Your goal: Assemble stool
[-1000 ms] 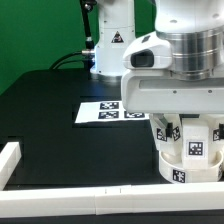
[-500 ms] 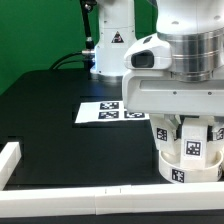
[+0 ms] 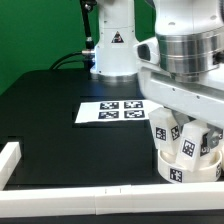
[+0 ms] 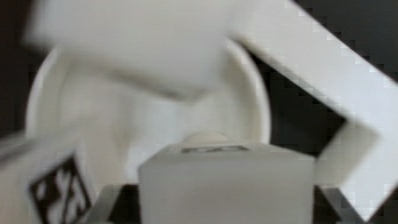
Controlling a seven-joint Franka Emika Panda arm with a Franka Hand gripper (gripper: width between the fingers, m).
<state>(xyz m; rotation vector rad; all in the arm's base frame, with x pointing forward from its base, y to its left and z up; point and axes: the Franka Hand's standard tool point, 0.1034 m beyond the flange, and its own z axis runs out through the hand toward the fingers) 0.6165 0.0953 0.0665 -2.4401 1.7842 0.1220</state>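
Nearest to me in the exterior view is the white rail along the table's front edge, with a short stub turning the corner at that view's left. I take these as a fence that keeps loose parts from sliding off the black table.

Just behind the rail, at the exterior view's right, sits the seat, rim up, pushed close into the corner so the rails can brace it while legs are worked into it. Tagged legs stand in it, leaning a little rather than plumb, so I judge at least one is not yet fully seated.

The arm hangs directly above them, and the end effector's fingers show among them in this view. The wrist view is blurred: I see a blocky white leg close under the camera and the seat's pale rim curving around behind it, and the fingertips on either side of that leg. The end effector is closed on that leg.

Farther back, flat on the table, lies the marker board, well apart from the seat, fixed there as a reference. Behind it stands the arm's base.
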